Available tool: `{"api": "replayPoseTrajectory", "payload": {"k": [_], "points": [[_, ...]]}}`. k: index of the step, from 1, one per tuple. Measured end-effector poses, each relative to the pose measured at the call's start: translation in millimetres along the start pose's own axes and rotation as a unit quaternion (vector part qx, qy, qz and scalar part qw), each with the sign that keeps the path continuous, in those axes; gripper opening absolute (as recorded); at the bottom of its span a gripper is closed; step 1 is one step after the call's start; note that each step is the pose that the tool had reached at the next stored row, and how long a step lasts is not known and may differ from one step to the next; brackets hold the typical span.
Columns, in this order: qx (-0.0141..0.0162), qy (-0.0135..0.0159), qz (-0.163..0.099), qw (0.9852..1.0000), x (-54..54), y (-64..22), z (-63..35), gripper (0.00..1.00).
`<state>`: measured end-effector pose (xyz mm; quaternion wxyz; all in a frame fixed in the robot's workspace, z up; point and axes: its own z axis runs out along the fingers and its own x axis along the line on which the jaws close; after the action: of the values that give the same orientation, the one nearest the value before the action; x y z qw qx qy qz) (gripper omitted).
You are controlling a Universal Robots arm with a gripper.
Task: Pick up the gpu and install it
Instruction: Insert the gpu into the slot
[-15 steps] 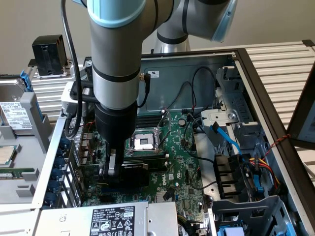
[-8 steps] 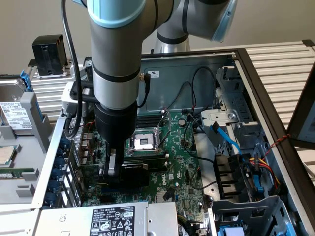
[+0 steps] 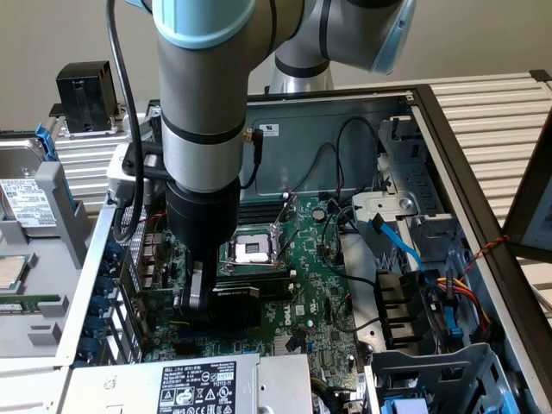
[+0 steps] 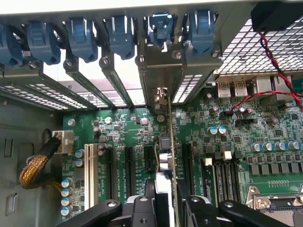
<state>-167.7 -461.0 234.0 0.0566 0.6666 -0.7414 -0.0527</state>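
GPU (image 4: pixel 169 142) stands on edge between my fingers (image 4: pixel 150 189), which I judge clenched on it, low over the motherboard (image 4: pixel 265 142) inside the open case. I read it as picked up and lined over an expansion slot (image 4: pixel 149 158); seating looks unfinished. Its long axis runs along the slot, bracket end toward the rear slot covers (image 4: pixel 116 80).

My own arm (image 3: pixel 203 103) hides most of the gpu (image 3: pixel 231 297) beside the CPU socket (image 3: pixel 253 250); my gripper (image 4: pixel 165 201) is cut off below the card's edge.
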Motion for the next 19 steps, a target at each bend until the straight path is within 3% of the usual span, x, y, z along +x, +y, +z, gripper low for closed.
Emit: {"api": "replayPoseTrajectory", "payload": {"k": [19], "points": [[0.0002, 0.0022, 0.0, 1.0, -0.5, -0.2, 2.2, 0.29]]}}
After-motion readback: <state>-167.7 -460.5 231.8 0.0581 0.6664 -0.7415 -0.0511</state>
